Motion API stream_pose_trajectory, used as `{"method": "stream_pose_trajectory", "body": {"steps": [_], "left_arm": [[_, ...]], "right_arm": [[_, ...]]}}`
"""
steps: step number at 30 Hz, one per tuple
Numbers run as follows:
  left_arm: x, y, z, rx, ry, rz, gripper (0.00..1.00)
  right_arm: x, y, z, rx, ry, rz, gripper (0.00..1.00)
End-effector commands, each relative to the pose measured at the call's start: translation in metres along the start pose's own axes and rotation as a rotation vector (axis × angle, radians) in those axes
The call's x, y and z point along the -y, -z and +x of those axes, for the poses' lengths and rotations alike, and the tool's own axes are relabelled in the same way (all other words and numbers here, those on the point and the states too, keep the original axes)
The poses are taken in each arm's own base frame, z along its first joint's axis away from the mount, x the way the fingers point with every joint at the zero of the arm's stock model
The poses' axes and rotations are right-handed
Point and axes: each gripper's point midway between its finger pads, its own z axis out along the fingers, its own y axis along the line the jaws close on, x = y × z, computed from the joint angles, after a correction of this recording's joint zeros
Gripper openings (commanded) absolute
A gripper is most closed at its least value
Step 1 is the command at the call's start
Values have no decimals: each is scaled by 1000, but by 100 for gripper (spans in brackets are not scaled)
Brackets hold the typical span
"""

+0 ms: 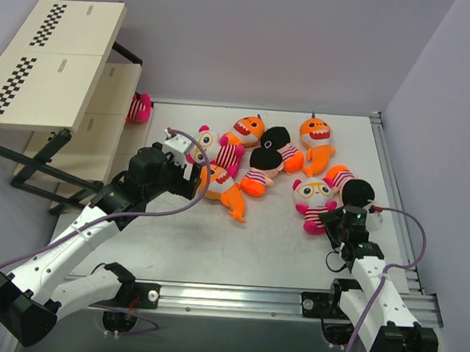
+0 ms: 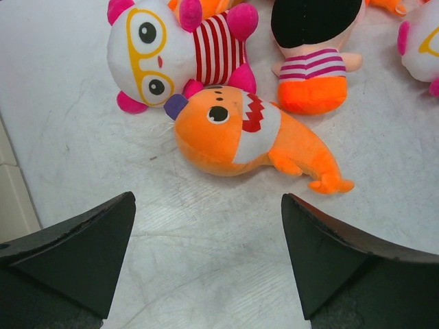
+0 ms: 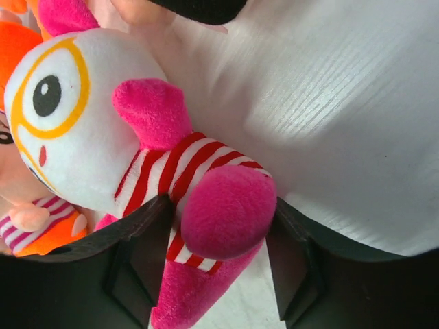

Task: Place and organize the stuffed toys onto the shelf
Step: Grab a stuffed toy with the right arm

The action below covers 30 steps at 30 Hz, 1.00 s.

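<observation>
Several stuffed toys lie on the white table. My left gripper (image 1: 189, 173) (image 2: 208, 197) is open above bare table, just short of an orange shark (image 2: 240, 133) (image 1: 222, 187). Beyond the shark lie a pink-and-white striped doll (image 2: 171, 51) and a black-headed doll (image 2: 315, 62). My right gripper (image 1: 336, 222) (image 3: 223, 201) is closing on another striped doll (image 3: 103, 130) (image 1: 313, 198), its fingers (image 3: 147, 240) pressing the striped body and pink leg from both sides. The shelf (image 1: 58, 61) stands at the far left, with a pink toy (image 1: 139, 108) on a lower board.
More toys lie at the table's middle and back: two orange sharks (image 1: 248, 130) (image 1: 317, 137) and black-headed dolls (image 1: 277, 139) (image 1: 354, 190). A metal rail (image 1: 394, 186) runs along the right edge. Purple walls close in the back and right.
</observation>
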Motion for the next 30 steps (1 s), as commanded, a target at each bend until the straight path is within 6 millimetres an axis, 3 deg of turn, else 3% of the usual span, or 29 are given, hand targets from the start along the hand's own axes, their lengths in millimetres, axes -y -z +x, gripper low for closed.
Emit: {"method": "stream_pose_trajectory", "body": {"steps": [1, 6, 12, 15, 21, 22, 24, 25, 28, 29, 30], "left_arm": [[6, 1, -7, 32, -8, 34, 96], [10, -1, -7, 40, -6, 56, 96], [26, -5, -10, 61, 5, 139, 97], [36, -5, -12, 72, 12, 196, 97], [66, -4, -15, 105, -27, 279, 97], [81, 0, -14, 103, -50, 313, 97], [92, 1, -15, 112, -85, 315, 96], [114, 7, -12, 113, -117, 361, 96], [134, 7, -14, 149, -183, 335, 96], [154, 9, -13, 163, -208, 365, 96], [159, 9, -16, 178, -214, 360, 96]], "right_arm": [[3, -4, -2, 16, 7, 2, 52], [-3, 1, -12, 46, 70, -9, 24], [-17, 15, -23, 58, 148, -25, 0], [-26, 22, -25, 46, 198, -57, 0], [-64, 43, -34, 21, 285, -166, 0], [-74, 48, -37, 23, 297, -193, 0], [-88, 52, -32, -8, 331, -237, 0], [-101, 58, -33, -9, 346, -270, 0], [-124, 66, -17, -44, 397, -327, 0], [-136, 68, -15, -45, 407, -351, 0], [-143, 70, -9, -56, 408, -368, 0]]}}
